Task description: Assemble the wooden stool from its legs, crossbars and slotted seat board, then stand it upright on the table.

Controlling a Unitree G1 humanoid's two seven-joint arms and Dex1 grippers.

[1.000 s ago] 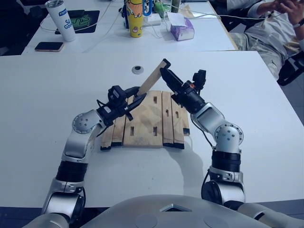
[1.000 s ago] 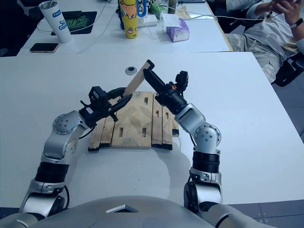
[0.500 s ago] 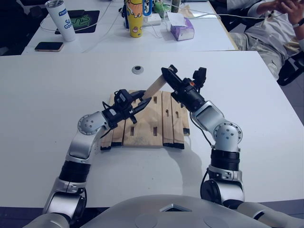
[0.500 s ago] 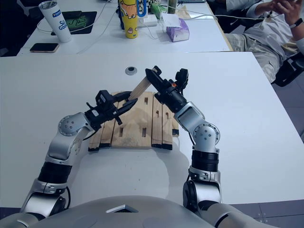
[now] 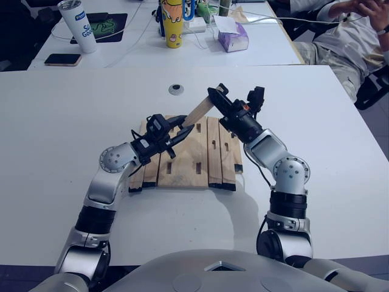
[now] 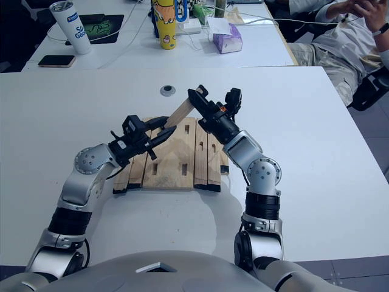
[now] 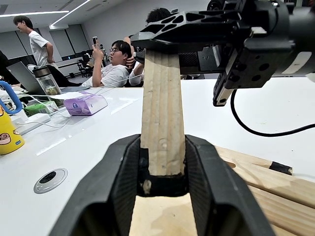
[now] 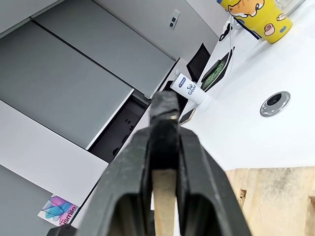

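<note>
Firmly, left gripper (image 5: 183, 126) and right gripper (image 5: 216, 94) pinch 1 crossbar (image 5: 198, 111).

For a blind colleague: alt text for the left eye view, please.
The left gripper and right gripper clamp opposite ends of one tilted wooden stick over a slotted board lying flat on a white table.

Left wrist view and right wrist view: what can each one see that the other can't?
The left wrist view adds the tissue box and a lidded jar. The right wrist view adds the white tumbler and the green mat. Both share the stick, clamped by the left end effector and the right end effector, plus the seat board, the table hole and the yellow cup.
</note>
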